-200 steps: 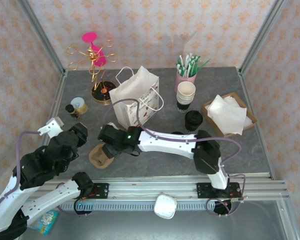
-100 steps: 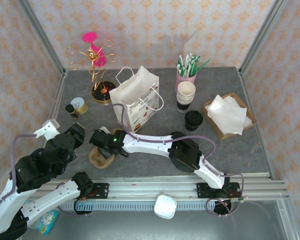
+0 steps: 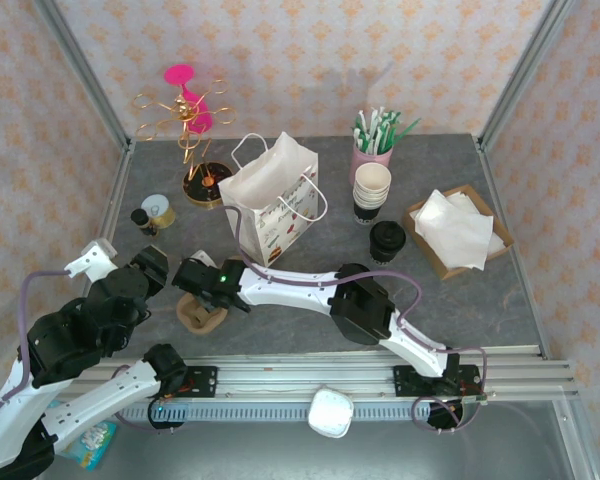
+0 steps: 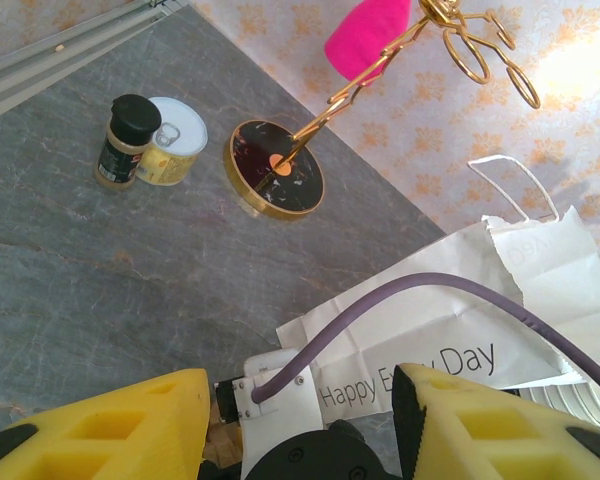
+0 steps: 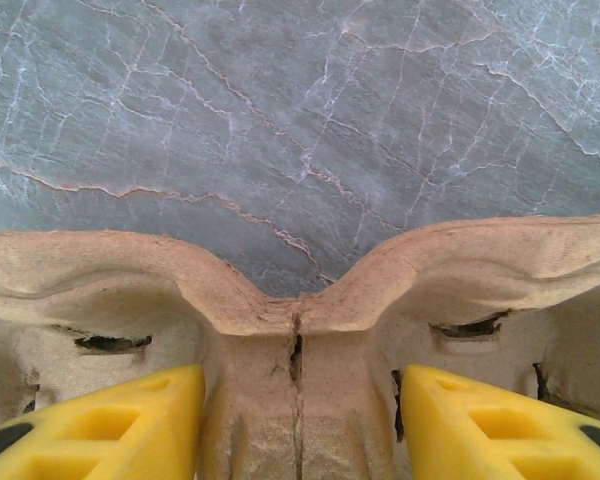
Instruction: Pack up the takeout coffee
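Stretching far leftward, right gripper (image 5: 300,405) spread astride the ridge of the pulp cup carrier (image 5: 300,290), left gripper (image 4: 300,405) spread, arm folded back.

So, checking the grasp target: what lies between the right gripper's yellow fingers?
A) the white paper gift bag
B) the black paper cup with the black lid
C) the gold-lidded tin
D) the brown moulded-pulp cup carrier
D: in the right wrist view, the middle ridge of the brown moulded-pulp cup carrier sits between the open fingers of the right gripper.
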